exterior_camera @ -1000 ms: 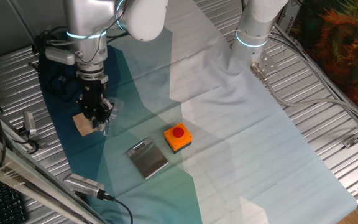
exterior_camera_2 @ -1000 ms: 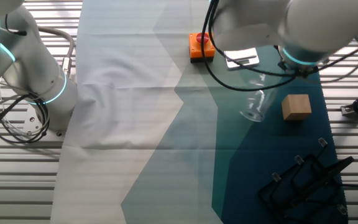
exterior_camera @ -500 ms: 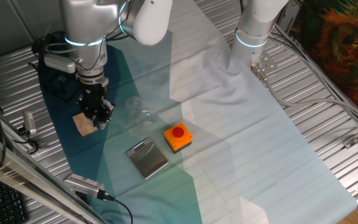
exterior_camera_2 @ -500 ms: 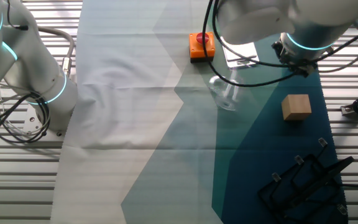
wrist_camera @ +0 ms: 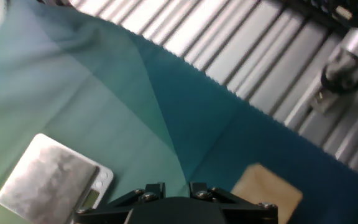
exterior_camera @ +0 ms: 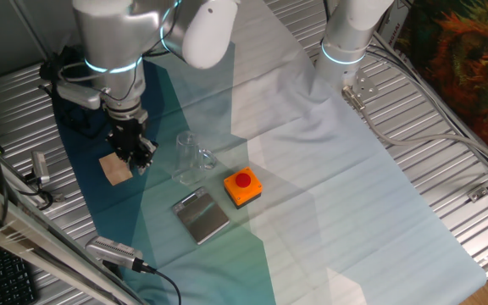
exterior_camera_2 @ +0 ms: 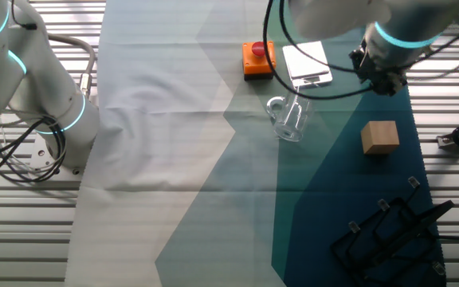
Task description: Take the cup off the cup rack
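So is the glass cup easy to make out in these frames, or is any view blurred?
One fixed view: cup faint, nearly see-through against the cloth. The other fixed view: cup clearer, rim and handle outlined. Hand view: soft motion blur throughout, cup not in frame.

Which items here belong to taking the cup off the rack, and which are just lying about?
Job: cup, lying on the cloth; cup rack; gripper.
Lying about: wooden block, orange box with red button, grey metal plate.

Cup [exterior_camera_2: 290, 119] on the cloth [exterior_camera_2: 213, 159] between orange box [exterior_camera_2: 258, 59] and wooden block [exterior_camera_2: 379, 137]
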`<move>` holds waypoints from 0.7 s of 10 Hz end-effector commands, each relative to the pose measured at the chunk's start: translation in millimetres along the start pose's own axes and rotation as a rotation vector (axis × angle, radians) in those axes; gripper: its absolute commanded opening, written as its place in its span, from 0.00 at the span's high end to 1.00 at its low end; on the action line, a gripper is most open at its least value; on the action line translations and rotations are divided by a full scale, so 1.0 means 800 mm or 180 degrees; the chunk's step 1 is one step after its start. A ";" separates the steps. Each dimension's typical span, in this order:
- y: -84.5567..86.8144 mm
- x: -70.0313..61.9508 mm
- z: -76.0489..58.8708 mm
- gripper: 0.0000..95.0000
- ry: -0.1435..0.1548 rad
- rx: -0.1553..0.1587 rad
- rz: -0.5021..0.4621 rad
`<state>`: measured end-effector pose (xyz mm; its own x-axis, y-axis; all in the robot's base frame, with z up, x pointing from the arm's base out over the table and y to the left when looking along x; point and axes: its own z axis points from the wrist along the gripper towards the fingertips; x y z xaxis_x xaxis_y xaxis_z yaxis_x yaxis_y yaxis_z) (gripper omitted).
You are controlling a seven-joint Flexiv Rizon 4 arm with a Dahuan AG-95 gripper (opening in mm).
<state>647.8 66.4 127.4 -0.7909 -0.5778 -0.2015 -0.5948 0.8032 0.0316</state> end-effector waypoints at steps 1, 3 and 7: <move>-0.001 0.018 0.003 0.80 0.0240 0.0045 0.0127; 0.003 0.026 -0.001 0.80 0.0376 0.0040 0.0329; 0.022 0.044 0.000 0.80 0.0482 0.0145 0.0458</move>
<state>610.1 59.3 121.0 -0.8778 -0.4762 -0.0526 -0.4769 0.8789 0.0019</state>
